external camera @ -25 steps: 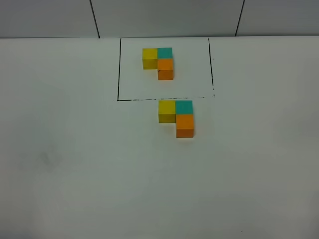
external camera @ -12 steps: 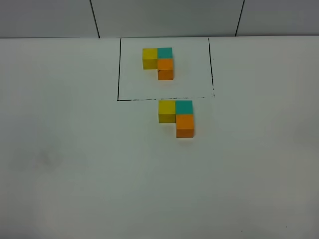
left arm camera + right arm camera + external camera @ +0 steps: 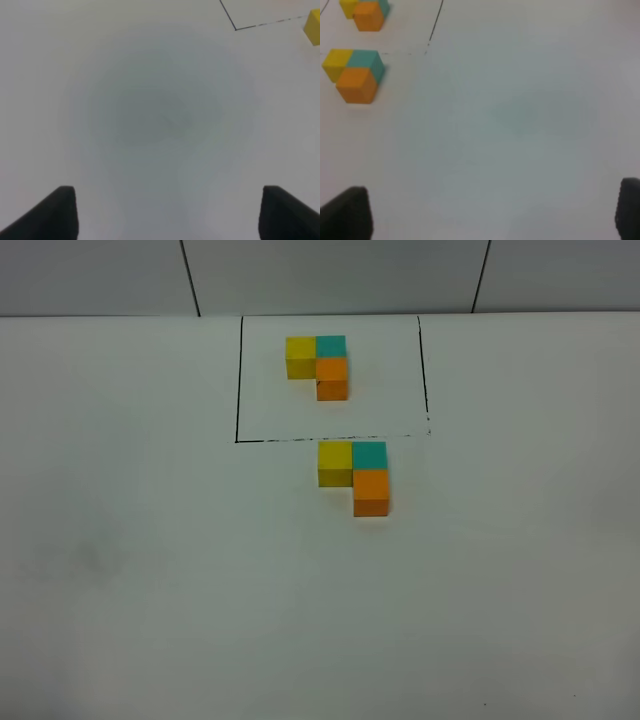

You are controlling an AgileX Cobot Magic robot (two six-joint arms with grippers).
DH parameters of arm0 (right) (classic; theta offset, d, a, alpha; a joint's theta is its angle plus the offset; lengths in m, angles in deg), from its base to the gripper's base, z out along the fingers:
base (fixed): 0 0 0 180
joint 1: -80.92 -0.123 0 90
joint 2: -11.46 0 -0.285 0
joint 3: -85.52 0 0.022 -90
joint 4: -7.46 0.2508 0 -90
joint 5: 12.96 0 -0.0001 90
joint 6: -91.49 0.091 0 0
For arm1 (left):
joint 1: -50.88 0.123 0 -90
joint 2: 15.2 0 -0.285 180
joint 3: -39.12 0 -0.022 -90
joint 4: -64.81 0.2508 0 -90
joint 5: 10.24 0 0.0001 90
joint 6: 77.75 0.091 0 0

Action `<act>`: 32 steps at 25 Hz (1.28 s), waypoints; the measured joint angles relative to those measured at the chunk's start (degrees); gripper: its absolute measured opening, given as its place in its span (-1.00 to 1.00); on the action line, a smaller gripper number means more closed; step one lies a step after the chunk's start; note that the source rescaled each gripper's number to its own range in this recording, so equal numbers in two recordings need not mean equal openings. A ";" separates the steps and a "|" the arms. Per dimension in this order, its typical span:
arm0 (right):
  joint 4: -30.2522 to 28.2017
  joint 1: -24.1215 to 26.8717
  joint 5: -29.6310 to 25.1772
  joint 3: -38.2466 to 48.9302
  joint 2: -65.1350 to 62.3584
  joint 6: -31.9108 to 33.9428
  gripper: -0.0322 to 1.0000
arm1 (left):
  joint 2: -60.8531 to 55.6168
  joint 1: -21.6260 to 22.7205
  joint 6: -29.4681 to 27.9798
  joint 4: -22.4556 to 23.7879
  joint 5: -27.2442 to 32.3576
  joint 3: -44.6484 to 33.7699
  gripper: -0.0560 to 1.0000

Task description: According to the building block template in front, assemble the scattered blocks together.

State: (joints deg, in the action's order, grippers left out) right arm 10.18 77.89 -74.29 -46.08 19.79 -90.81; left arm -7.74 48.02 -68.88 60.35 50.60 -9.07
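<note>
Exterior high view: scattered blocks [image 3: 356, 476] already joined in L just outside outlined square, matching building block template [image 3: 318, 365] inside. Left gripper [image 3: 167, 212] and right gripper [image 3: 492, 212] both spread wide, empty, well clear. Risk: careless arm sweep knocking cubes apart.

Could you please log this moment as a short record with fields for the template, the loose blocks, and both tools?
template: three-cube L inside the black outline, yellow beside teal, orange against teal
assembled blocks: yellow, teal and orange cubes touching in the same L, just outside the outline
left tool: open, empty, over bare table
right tool: open, empty, apart from the blocks
task state: layout appears to match the template
</note>
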 joint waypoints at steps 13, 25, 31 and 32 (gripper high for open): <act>-0.06 0.00 0.00 0.06 0.00 0.00 0.86 | 0.00 0.00 0.00 0.00 0.00 0.00 0.38; -0.11 1.85 0.05 0.06 0.00 0.00 0.85 | 0.00 0.00 0.00 0.00 0.00 0.00 0.39; -0.11 1.85 0.05 0.06 0.00 0.00 0.85 | 0.00 0.00 0.00 0.00 0.00 0.00 0.38; -0.11 1.85 0.05 0.06 0.00 0.00 0.85 | 0.00 0.00 0.00 0.00 0.00 0.00 0.38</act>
State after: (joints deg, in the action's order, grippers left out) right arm 10.07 79.73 -74.23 -46.02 19.79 -90.81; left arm -7.74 48.02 -68.88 60.35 50.60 -9.07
